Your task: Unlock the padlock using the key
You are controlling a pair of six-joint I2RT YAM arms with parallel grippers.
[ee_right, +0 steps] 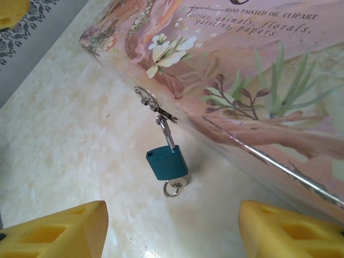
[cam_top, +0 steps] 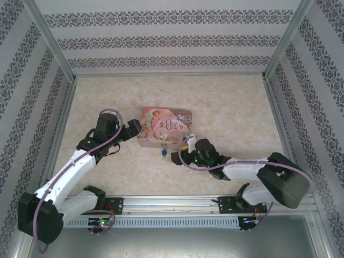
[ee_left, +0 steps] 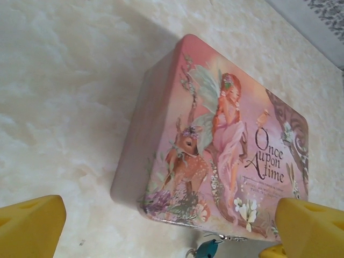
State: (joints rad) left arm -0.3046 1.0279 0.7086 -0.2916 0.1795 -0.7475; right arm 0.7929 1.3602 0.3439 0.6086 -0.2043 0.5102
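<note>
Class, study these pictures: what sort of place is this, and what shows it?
Probably a robot test booth, not a home: silver metal frame posts hold damask-patterned wallpaper panels, and two white robot arms are bolted to a metal rail at the beige marbled tabletop's near edge.

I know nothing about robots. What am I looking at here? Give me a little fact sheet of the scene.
Box: pink tin, lid shut, on the table
Padlock: teal, hanging from the tin's clasp
Key: silvery piece at the padlock's bottom, apparently inserted
Left pincer: open, at the tin's left end
Right pincer: open, facing the padlock, not touching it
</note>
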